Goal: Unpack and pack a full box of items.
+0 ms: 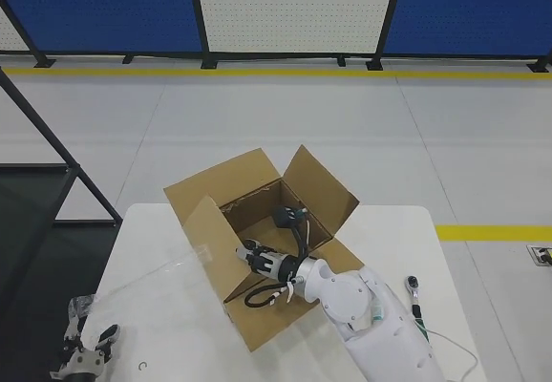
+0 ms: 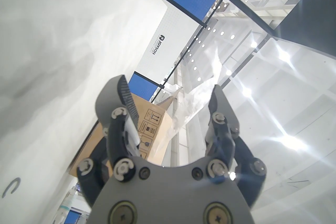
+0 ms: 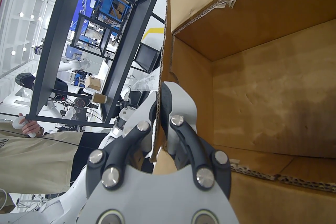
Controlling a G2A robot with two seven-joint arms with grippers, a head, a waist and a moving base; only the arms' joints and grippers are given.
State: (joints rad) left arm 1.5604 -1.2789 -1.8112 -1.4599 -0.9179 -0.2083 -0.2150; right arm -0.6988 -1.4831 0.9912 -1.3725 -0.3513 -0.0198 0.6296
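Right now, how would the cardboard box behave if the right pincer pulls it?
Probably light, apt to slide: the cardboard box looks empty inside. The thin panel in the right pincer may bend or tear; its edges are already ragged.

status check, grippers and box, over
Right gripper shut on box flap. Left gripper open. Clear plastic lies between it and box; ratchet beside right arm.
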